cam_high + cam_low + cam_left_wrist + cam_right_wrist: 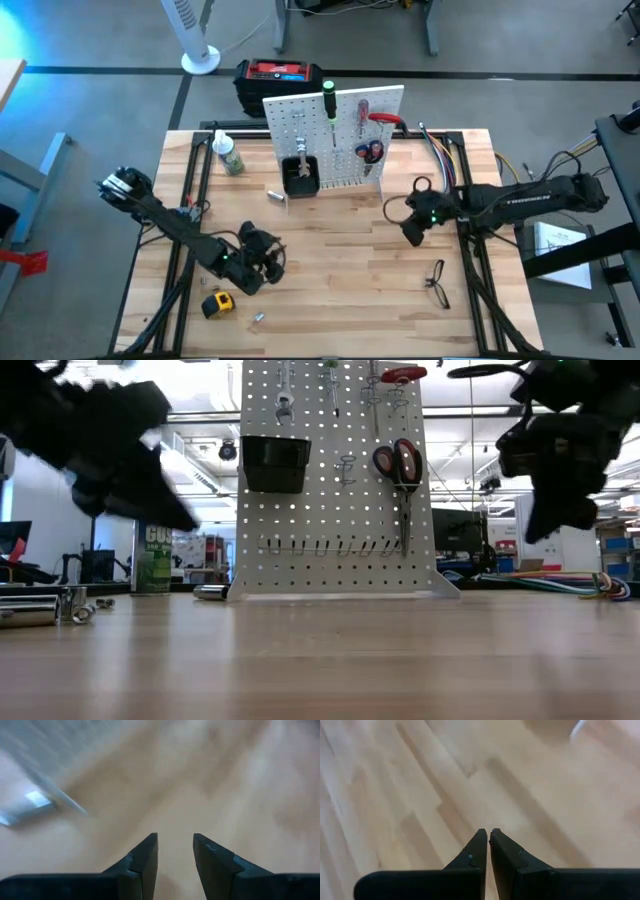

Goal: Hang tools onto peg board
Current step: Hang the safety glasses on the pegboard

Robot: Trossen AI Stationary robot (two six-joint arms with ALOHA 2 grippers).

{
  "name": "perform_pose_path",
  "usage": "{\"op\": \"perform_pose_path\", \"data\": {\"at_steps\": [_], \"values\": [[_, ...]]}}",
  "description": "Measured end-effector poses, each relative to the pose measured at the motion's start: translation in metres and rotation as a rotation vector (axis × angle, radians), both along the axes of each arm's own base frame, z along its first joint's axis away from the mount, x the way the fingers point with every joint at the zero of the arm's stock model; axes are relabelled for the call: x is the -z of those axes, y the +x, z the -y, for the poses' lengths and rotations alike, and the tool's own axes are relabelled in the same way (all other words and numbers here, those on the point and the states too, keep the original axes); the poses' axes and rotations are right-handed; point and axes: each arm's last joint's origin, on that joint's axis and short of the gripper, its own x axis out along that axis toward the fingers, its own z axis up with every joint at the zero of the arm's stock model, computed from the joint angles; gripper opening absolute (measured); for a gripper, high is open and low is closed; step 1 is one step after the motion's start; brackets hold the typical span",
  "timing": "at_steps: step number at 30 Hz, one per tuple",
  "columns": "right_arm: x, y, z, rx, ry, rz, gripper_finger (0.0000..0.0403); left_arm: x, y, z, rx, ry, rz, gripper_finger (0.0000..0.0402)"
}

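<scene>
The white peg board (335, 140) stands upright at the table's far middle, with a small black bin (300, 175) on its front. A green-handled screwdriver (329, 103), a red-handled screwdriver (363, 108), red-handled pliers (385, 120) and red-handled scissors (398, 465) hang on it. A yellow tape measure (217, 303) and black-framed glasses (437, 281) lie on the table. My left gripper (175, 851) is open and empty above the wood near the tape measure. My right gripper (488, 836) is shut and empty, right of the board.
A small green-labelled bottle (229, 157) stands left of the board, and metal sockets (275, 196) lie near the bin. A red-and-black box (280, 80) stands behind the board. Cables (445, 155) run along the table's right side. Bare wood lies at the near middle.
</scene>
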Motion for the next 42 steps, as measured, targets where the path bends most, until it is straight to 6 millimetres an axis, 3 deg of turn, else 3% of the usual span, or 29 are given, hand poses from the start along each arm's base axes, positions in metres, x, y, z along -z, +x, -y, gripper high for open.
{"op": "perform_pose_path", "data": {"at_steps": [3,8,13,17,23,29,35,42], "values": [[0.003,-0.002,-0.012,-0.011,0.041,-0.042,0.0008,0.015,0.004,-0.004,0.095,-0.146,-0.101,0.0114],[-0.009,-0.002,-0.034,-0.052,0.095,-0.045,0.0008,0.033,0.005,-0.007,0.211,-0.232,-0.055,0.0114],[-0.029,-0.004,-0.048,-0.017,0.034,-0.101,0.0008,0.03,0.013,-0.002,0.442,-0.16,0.1,0.0114],[-0.033,-0.004,-0.056,0.042,0.016,-0.251,0.0008,0.023,0.021,0.002,0.562,-0.041,0.202,0.0114],[-0.023,0.004,-0.073,-0.008,0.15,-0.452,0.0008,0.013,0.033,0.001,0.557,0.016,0.221,0.0114],[-0.019,0.003,-0.087,-0.084,0.336,-0.615,0.0013,0.011,0.035,-0.006,0.393,0.2,0.206,0.0114],[-0.037,0.003,-0.094,-0.029,0.374,-0.542,0.0057,0.011,0.035,-0.007,0.393,0.263,0.186,0.0114],[-0.029,-0.007,-0.107,0.049,0.358,-0.598,0.0165,0.015,0.031,-0.008,0.386,0.257,0.176,0.0114]]}}
